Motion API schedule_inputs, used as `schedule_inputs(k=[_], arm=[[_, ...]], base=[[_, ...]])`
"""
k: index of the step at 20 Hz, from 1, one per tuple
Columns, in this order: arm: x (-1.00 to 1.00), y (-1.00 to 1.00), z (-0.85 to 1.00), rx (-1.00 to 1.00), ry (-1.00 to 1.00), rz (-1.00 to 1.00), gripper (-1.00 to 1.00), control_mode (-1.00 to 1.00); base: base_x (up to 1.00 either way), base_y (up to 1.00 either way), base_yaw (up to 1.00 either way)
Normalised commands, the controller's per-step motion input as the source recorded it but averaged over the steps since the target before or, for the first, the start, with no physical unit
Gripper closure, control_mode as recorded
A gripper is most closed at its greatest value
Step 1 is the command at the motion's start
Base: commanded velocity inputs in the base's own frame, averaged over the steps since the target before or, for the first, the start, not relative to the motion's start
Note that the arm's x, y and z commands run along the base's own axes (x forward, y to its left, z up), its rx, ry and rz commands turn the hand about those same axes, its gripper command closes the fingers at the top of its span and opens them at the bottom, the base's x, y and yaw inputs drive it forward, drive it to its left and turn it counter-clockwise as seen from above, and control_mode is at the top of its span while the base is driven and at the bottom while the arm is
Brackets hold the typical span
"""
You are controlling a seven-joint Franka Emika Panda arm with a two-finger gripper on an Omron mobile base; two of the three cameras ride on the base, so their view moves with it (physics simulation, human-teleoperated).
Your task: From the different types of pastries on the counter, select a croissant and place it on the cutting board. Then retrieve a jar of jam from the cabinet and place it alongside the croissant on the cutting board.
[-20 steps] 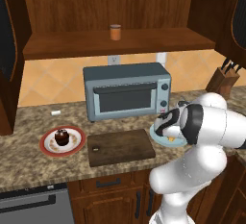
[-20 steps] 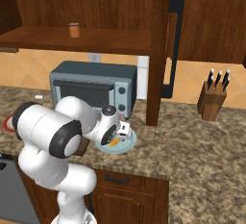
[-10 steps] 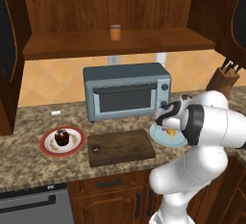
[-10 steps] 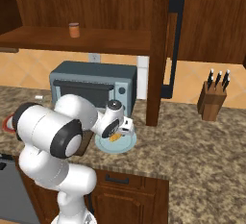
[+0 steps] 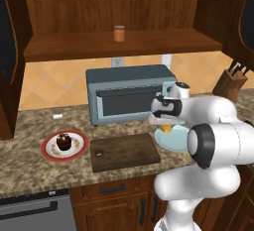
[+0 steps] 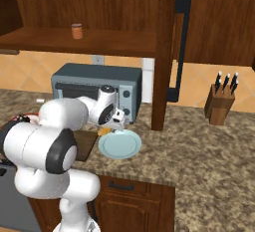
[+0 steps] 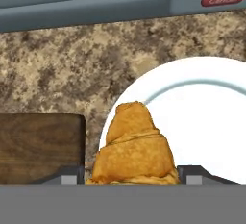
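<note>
On the bench point(image 5: 30, 168), a chocolate cake point(image 5: 63, 142) sat on a red-rimmed plate point(image 5: 49, 150) at far left. Just right of it lay the cutting board point(image 5: 125, 151), bare. Behind stood the toaster oven point(image 5: 130, 94), with the jar of jam point(image 5: 119, 33) on the cabinet shelf point(image 5: 74, 46) above. Further right, the tool point(image 5: 166, 124) was clenched on the croissant point(image 7: 134, 146), holding it raised over the left edge of a pale blue plate point(image 6: 119, 145). A knife block point(image 6: 220, 107) stood at far right.
</note>
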Motion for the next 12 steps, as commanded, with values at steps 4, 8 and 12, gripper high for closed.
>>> schedule_inputs(k=[4,8,12], arm=[[-0.29,1.00,0.09,-0.09,-0.01,0.00,1.00,-1.00],[-0.44,1.00,-0.21,-0.24,-0.22,0.00,1.00,-1.00],[-0.30,1.00,-0.40,-0.22,-0.17,0.04,1.00,-1.00]], base=[[0.00,0.00,0.00],[0.00,0.00,0.00],[0.00,0.00,0.00]])
